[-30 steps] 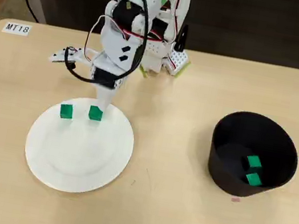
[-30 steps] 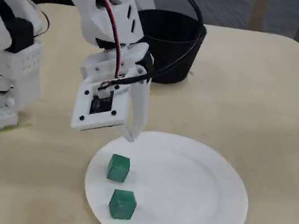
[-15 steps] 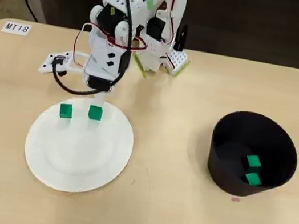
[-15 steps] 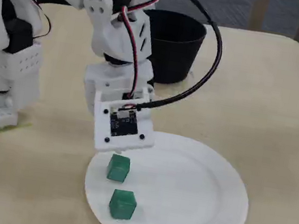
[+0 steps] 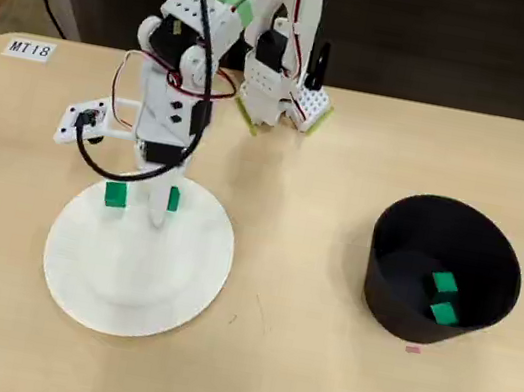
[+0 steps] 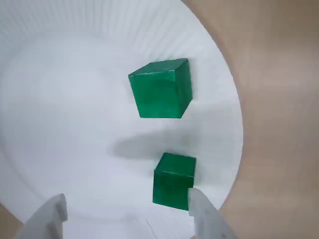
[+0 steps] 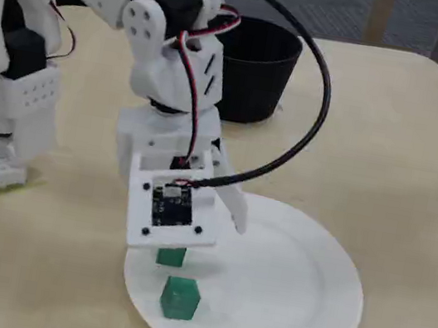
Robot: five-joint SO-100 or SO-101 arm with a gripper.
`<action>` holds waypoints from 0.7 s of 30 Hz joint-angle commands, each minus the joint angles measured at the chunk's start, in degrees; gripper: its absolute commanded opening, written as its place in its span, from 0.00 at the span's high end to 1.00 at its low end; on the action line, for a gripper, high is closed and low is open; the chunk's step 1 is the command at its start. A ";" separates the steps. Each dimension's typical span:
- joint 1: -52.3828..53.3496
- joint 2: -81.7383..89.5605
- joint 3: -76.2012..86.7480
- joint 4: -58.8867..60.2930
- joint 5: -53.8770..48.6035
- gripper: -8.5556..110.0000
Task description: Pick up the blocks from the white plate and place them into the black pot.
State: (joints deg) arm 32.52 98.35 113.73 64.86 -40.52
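The white two-finger gripper [image 6: 124, 216] is spread wide and empty over the round white paper plate [image 6: 60, 124]. Two small green cubes [image 6: 161, 88] [image 6: 174, 179] rest there, one apparently touching a fingertip. Two more cubes [image 5: 445, 283] [image 5: 443, 312], shown only overhead, lie inside the matte black pot [image 5: 444, 271], well apart from the plate.

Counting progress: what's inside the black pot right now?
In the overhead view, two green blocks lie side by side on the floor of the black pot. The near wall hides part of the floor. The fixed view shows only the pot's outside and dark rim.
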 commanded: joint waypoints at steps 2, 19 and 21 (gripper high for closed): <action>-0.53 -1.85 -1.67 -0.26 1.14 0.64; 3.78 10.46 -2.46 6.15 0.70 0.67; 3.52 10.90 -2.46 7.65 0.70 0.66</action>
State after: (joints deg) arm 36.12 106.79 112.41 70.93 -39.29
